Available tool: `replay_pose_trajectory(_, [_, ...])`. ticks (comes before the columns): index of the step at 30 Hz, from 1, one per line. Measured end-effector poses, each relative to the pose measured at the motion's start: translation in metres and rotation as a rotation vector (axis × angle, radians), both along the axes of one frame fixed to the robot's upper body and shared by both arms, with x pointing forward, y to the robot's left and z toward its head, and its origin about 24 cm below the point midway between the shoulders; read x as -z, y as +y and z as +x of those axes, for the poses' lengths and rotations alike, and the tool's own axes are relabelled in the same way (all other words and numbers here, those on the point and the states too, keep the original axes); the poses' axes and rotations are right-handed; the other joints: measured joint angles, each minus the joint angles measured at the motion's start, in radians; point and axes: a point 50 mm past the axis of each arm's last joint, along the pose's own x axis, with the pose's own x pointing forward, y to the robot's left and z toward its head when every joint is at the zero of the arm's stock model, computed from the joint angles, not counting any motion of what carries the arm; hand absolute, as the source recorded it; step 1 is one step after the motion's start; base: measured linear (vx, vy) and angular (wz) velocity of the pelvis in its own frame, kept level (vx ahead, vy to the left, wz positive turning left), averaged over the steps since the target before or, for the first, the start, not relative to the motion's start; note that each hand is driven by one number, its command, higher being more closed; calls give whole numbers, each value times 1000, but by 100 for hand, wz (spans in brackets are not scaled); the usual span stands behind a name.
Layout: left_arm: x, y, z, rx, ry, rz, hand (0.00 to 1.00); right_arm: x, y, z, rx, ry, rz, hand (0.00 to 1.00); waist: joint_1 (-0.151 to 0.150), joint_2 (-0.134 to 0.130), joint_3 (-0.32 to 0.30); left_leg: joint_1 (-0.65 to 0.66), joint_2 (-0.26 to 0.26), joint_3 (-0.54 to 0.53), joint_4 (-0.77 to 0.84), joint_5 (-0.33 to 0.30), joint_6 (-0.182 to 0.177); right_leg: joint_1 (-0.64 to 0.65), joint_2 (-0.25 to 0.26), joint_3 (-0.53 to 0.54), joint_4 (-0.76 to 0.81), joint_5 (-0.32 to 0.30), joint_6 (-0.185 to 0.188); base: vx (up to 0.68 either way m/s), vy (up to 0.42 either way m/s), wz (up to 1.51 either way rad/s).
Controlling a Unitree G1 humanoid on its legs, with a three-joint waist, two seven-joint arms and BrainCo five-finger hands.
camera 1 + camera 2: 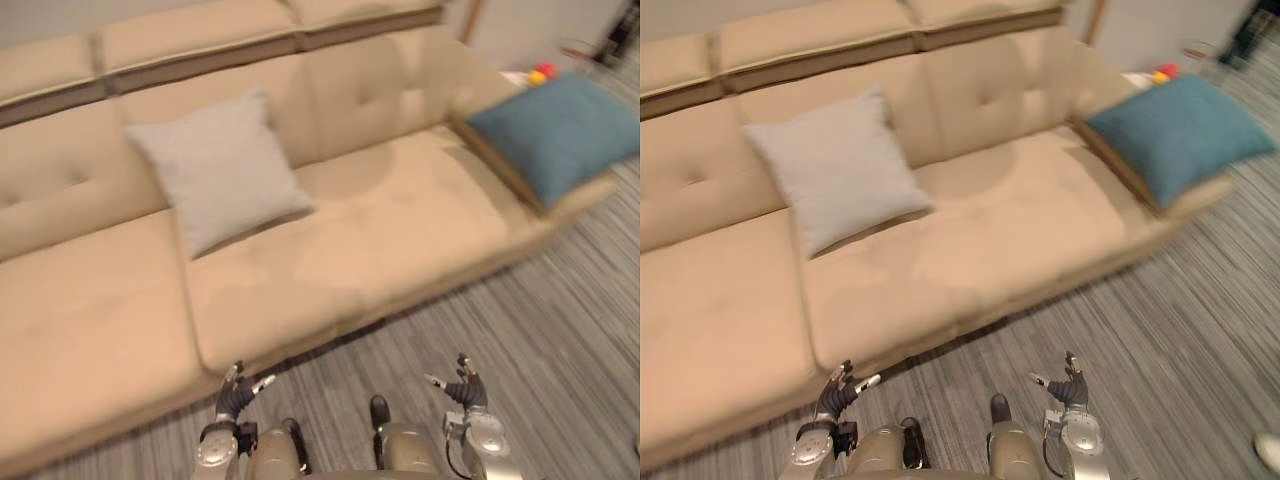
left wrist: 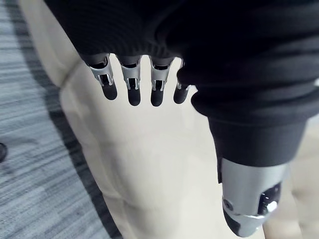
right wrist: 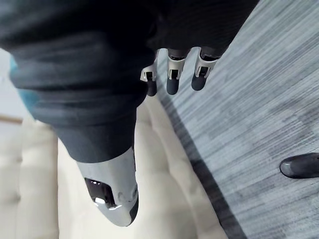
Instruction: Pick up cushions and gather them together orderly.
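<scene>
Logging grey cushion (image 1: pixel 220 170) at ten o'clock, blue cushion (image 1: pixel 555 130) at two; our left hand (image 1: pixel 235 397) and right hand (image 1: pixel 465 392) slack, empty.

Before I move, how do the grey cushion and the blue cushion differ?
Colour: the grey cushion is pale grey, the blue cushion teal. Pose: the grey cushion leans against the back of the sofa; the blue cushion lies flatter. Place: grey cushion mid-left, blue cushion at the right end. Both are square and untouched.
</scene>
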Motion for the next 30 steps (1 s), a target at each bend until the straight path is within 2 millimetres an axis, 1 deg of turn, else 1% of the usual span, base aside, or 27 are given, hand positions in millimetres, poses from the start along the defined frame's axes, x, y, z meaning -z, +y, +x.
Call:
replay_pose_trajectory(1, [-3, 2, 6, 14, -12, 13, 0, 4, 0, -1, 2, 24, 3, 0, -6, -8, 1, 52, 21, 96, 2, -17, -13, -6, -64, -226, 29, -2, -52, 114, 14, -167])
replay_pose_trajectory(3, [-4, 0, 8, 33, -15, 15, 0, 12, -2, -5, 8, 67, 6, 0, -26, 2, 1, 101, 44, 173, 5, -30, -28, 25, -128, -443, 40, 3, -109, 220, 1, -171])
replay_pose_trajectory(4, [-3, 0, 8, 34, -14, 15, 0, 16, 0, -6, 14, 93, 7, 0, -30, 10, -4, 140, 62, 236, 3, -31, -33, 38, -147, -559, 52, 4, -115, 302, -107, -207])
replay_pose_trajectory(6, [-5, -1, 16, 49, -23, 18, 0, 21, -2, -9, 21, 126, 6, 0, -36, 9, -4, 183, 67, 278, -7, -31, -33, 15, -144, -614, 94, -9, -104, 257, -170, -194])
replay_pose_trajectory(7, [-5, -4, 21, 66, -17, 17, 0, 20, -7, -8, 20, 131, -7, 0, -53, 17, -1, 219, 70, 298, 7, -32, -34, -6, -123, -568, 127, -42, -96, 295, -169, -170])
replay_pose_trajectory(9, [-6, -7, 26, 82, -21, 15, 0, 20, -13, -12, 21, 140, -26, 0, -62, 42, 2, 254, 123, 292, 112, -17, -57, -6, -69, -489, 155, -78, -98, 351, -150, -159])
replay_pose_trajectory(10, [-7, -9, 29, 91, -30, 14, 0, 20, -17, -14, 22, 148, -37, 0, -57, 60, 2, 255, 172, 263, 212, 8, -28, 8, -29, -442, 155, -92, -100, 393, -138, -162])
replay_pose_trajectory(11, [-8, -11, 31, 97, -35, 13, 0, 21, -19, -15, 23, 162, -44, 0, -57, 74, 9, 232, 215, 170, 360, 98, 124, 42, 22, -387, 142, -106, -106, 390, -134, -181])
replay_pose_trajectory(12, [-7, -12, 29, 101, -29, 10, 0, 21, -18, -15, 21, 164, -48, 0, -54, 80, 13, 183, 222, 42, 462, 234, 201, 81, 51, -337, 119, -111, -107, 433, -21, -205])
replay_pose_trajectory(13, [-5, -17, 26, 105, -24, -1, 0, 23, -16, -17, 22, 179, -53, 0, -39, 69, 22, 91, 160, -176, 586, 154, 75, 116, 65, -249, 98, -131, -115, 335, 61, -187])
replay_pose_trajectory(14, [-4, -18, 25, 107, -21, -5, 0, 24, -17, -17, 22, 189, -54, 0, -34, 76, 23, 13, 99, -282, 634, 78, 36, 144, 67, -201, 88, -144, -115, 482, 176, -173])
replay_pose_trajectory(15, [-2, -19, 21, 107, -9, -5, 0, 28, -17, -23, 26, 216, -51, 0, -26, 63, 32, -68, 41, -369, 616, 21, 24, 186, 65, -162, 60, -151, -102, 358, 144, -112])
replay_pose_trajectory(16, [-1, -18, 18, 102, -2, -5, 0, 30, -16, -26, 29, 228, -47, 0, -15, 63, 33, -107, 15, -396, 580, 2, 29, 211, 64, -140, 49, -158, -90, 372, 161, -77])
replay_pose_trajectory(17, [0, -17, 15, 96, 3, -4, 0, 30, -15, -28, 30, 232, -44, 0, -8, 65, 37, -137, -1, -406, 550, -6, 31, 233, 63, -126, 41, -165, -79, 293, 166, -64])
replay_pose_trajectory(18, [2, -17, 9, 86, 12, -5, 0, 30, -15, -28, 31, 234, -43, 0, 6, 65, 43, -209, -60, -451, 424, -2, 21, 275, 50, -101, 19, -183, -51, 278, 185, -50])
replay_pose_trajectory(19, [3, -17, 7, 77, 17, -7, 0, 30, -15, -27, 33, 231, -43, 0, 11, 64, 43, -223, -83, -461, 355, 6, 8, 283, 44, -91, 14, -191, -39, 442, 329, -69])
replay_pose_trajectory(20, [5, -17, 2, 51, 26, -19, 0, 29, -15, -23, 35, 222, -43, 0, 35, 69, 41, -234, -133, -491, 133, 51, -63, 292, 40, -57, 13, -209, -13, 485, 361, -93])
replay_pose_trajectory(21, [8, -14, -5, 19, 45, -25, 0, 28, -14, -19, 33, 219, -45, 0, 71, 97, 31, -224, -142, -514, 21, 155, 1, 303, 60, -12, 13, -228, 14, 523, 371, -96])
replay_pose_trajectory(22, [9, -13, -6, 6, 53, -27, 0, 29, -9, -14, 29, 217, -32, 0, 78, 75, 31, -221, -157, -497, 30, 137, 23, 308, 44, 7, 10, -234, 21, 472, 283, -51])
replay_pose_trajectory(23, [9, -7, -7, -17, 54, -16, 0, 28, -7, -11, 36, 209, -30, 0, 77, 38, 26, -225, -198, -489, 44, 90, 50, 319, 3, 20, 5, -250, 52, 390, 213, 2])
replay_pose_trajectory(24, [8, -4, -5, -29, 47, -13, 0, 28, -10, -13, 45, 214, -33, 0, 81, 25, 27, -224, -216, -482, 59, 66, 68, 316, -16, 28, 34, -262, 68, 491, 249, 17])
replay_pose_trajectory(25, [8, -6, -5, -35, 49, -23, 0, 27, -11, -10, 48, 208, -38, 0, 82, 14, 23, -208, -236, -464, 81, 28, 85, 296, -44, 33, 127, -277, 94, 507, 264, -9])
replay_pose_trajectory(26, [10, -7, -9, -36, 60, -29, 0, 26, -10, -6, 45, 198, -36, 0, 83, 10, 25, -149, -252, -441, 92, -27, 104, 245, -77, 36, 322, -258, 141, 503, 265, -20])
replay_pose_trajectory(27, [12, -7, -12, -36, 71, -27, 0, 26, -8, -5, 41, 195, -35, 0, 81, 9, 26, -115, -258, -432, 91, -41, 116, 212, -93, 36, 423, -231, 187, 529, 251, -31])
replay_pose_trajectory(28, [13, -8, -16, -20, 85, -24, 0, 26, -5, -4, 30, 196, -36, 0, 75, 11, 27, -45, -269, -428, 87, -71, 137, 161, -119, 16, 613, -203, 213, 667, 202, -3])
replay_pose_trajectory(29, [13, -5, -16, -20, 85, -16, 0, 27, -3, -5, 16, 205, -39, 0, 57, 10, 26, 37, -275, -430, 58, -98, 147, 121, -150, -59, 736, -230, 144, 569, 148, 4])
replay_pose_trajectory(30, [13, -4, -15, -26, 84, -17, 0, 27, -2, -5, 12, 206, -41, 0, 55, 10, 25, 64, -276, -429, 37, -102, 147, 102, -160, -91, 743, -244, 118, 554, 84, 4])
